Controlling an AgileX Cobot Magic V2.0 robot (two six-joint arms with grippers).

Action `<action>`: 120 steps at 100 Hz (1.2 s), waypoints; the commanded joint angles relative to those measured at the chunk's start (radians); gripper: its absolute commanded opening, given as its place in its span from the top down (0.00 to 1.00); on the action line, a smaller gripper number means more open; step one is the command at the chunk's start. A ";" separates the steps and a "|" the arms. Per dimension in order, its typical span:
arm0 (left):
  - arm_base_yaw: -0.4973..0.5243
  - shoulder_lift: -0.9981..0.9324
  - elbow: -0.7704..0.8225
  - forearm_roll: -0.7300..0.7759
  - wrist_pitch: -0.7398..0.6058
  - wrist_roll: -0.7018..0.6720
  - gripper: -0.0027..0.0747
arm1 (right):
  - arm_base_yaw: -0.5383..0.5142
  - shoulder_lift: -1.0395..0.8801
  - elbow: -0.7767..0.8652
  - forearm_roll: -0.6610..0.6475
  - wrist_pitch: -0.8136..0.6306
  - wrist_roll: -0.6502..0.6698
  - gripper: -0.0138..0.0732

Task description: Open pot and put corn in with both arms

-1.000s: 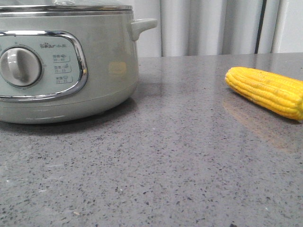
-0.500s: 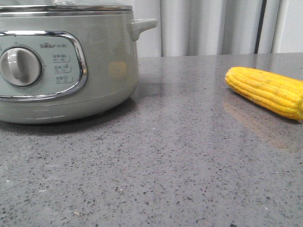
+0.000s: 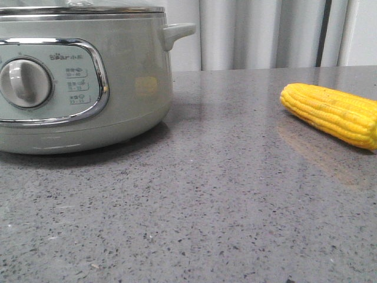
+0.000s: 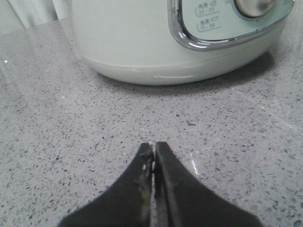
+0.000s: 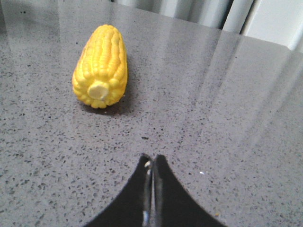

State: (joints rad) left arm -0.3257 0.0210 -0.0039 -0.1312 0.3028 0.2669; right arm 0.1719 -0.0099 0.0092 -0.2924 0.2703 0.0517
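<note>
A speckled grey stone countertop (image 3: 235, 194) is stretching across the scene, with pale pleated curtains (image 3: 259, 32) hanging behind it.

The left gripper (image 4: 154, 146) is hovering low over the counter with its two black fingers pressed together, holding nothing. Ahead of it, toward twelve o'clock in its own camera, the large pale sage-green electric pot (image 4: 137, 42) is sitting a short way off, its chrome-framed control panel (image 4: 227, 23) facing partly toward the wrist. The right gripper (image 5: 152, 160) is likewise pinched closed and empty above bare counter, and the bright yellow cob of corn (image 5: 100, 64) is lying near it at about eleven o'clock, cut end facing the camera.

In the front view the pot (image 3: 82, 76) is occupying the nine-to-eleven o'clock region, its lid seemingly sitting on the steel rim (image 3: 82, 12) at the frame's top edge, grey dial (image 3: 25, 82) and small side handle (image 3: 177, 32) showing. The corn (image 3: 333, 113) is resting at three o'clock, well apart from the pot; neither arm is showing there.

By my reading, nothing is being grasped yet, so the opening step is only beginning. Next, the left fingers would need to part, rise above the rim and find the lid's knob, which is out of view, while the right ones would need to spread and straddle the cob across its width.
</note>
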 commanded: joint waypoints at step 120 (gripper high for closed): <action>0.001 0.288 -0.408 -0.407 -0.268 -0.004 0.99 | -0.008 0.159 -0.394 0.338 -0.174 0.027 0.91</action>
State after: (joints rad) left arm -0.3257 0.2025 -0.2851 -0.5815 0.0333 0.2651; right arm 0.1719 0.0731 -0.2736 0.1076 0.0871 0.0811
